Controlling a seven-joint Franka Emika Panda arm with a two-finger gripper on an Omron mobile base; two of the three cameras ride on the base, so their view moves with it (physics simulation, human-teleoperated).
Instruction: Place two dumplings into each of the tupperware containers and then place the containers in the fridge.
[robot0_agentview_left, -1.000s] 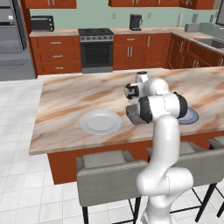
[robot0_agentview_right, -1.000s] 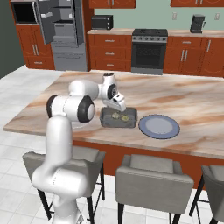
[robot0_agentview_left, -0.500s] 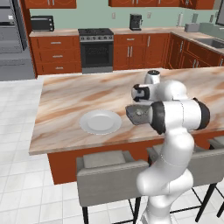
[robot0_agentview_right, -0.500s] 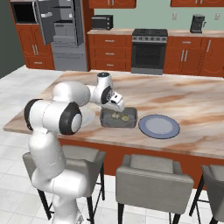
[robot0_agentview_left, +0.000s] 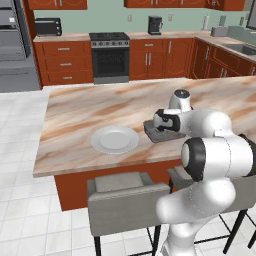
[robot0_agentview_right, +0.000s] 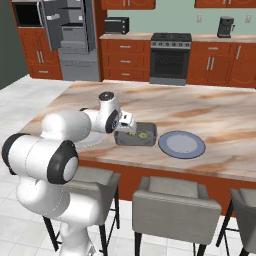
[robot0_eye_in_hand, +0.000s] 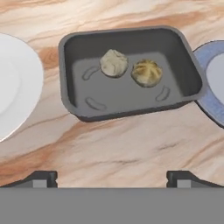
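On the marble desk (robot0_agentview_right: 210, 107), one grey tupperware container (robot0_eye_in_hand: 131, 72) is found loaded with two dumplings (robot0_eye_in_hand: 114, 62), lying side by side toward its far wall, close together and perhaps touching. The container stands between a white plate (robot0_agentview_left: 115, 139) and a blue-grey plate (robot0_agentview_right: 182, 144), near both; whether its rim touches either cannot be told. No dumplings are seen on either plate.

The hand (robot0_eye_in_hand: 111, 177) is held above the near side of the container with its fingertips (robot0_eye_in_hand: 41, 177) spread wide apart and nothing between them; it is judged empty and fully open.

The filling of this one container is judged complete. A second container is not made out in the pictures, so the state of that part of the task cannot be confirmed. The fridge (robot0_agentview_right: 70, 35) stands against the far wall, well apart from the desk, with its door swung open and shelves visible. The transfer of the container to the fridge is judged not yet begun; a grasp on the container's rim would be required first.
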